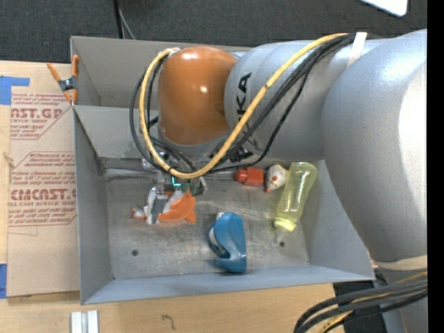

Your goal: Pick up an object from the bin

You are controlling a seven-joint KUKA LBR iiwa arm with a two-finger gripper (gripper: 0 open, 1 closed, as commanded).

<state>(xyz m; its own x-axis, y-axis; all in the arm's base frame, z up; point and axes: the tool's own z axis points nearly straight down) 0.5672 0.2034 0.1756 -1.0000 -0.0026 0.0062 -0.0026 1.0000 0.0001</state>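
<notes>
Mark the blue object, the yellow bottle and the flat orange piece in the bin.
blue object [232, 236]: camera view, on the middle of its curved top.
yellow bottle [295, 193]: camera view, on the middle of its body.
orange piece [182, 210]: camera view, on its broad middle.

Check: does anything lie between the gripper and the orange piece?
Nothing visible does. The gripper sits right beside the orange piece; the blue thing and yellow bottle lie apart, toward the view's right.
</notes>
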